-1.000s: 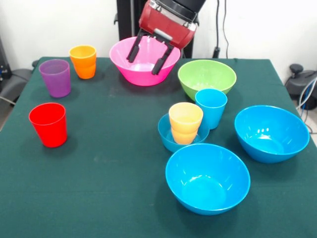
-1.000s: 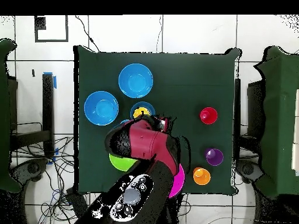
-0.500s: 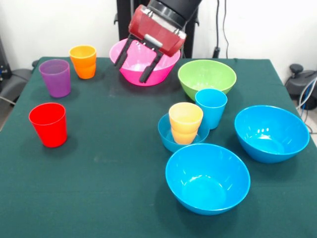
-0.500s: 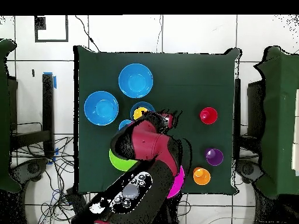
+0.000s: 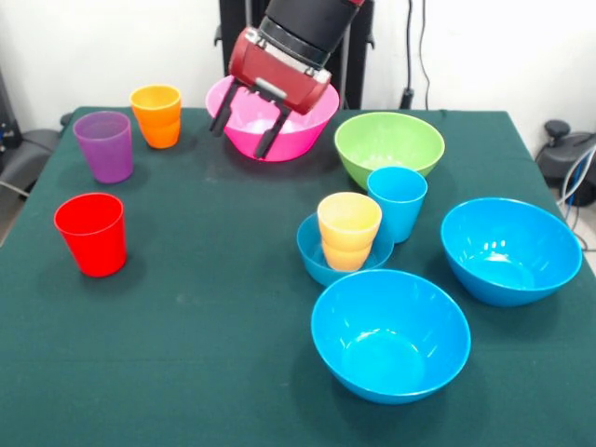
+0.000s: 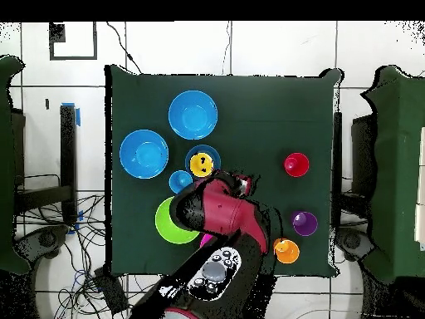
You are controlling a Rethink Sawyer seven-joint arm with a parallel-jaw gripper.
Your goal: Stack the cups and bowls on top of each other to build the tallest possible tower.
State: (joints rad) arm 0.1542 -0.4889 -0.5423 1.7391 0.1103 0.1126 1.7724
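Bowls first: two glossy big blue bowls [image 5: 390,333] sit near the worktop's [image 5: 205,326] front edge. Behind them the tower [image 5: 346,244] is barely started, just a yellow-orange cup in the small blue bowl. At the far edge the tool [image 5: 245,130] hangs empty, fingers apart, before the smooth pink bowl [image 5: 307,126]. Looks like it's picking its next piece, which needs a rim grab.

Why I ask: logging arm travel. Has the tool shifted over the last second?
Yes. In the front view the tool, open and empty, has slid leftward across the pink bowl, from its right half to its left rim, toward the orange cup.
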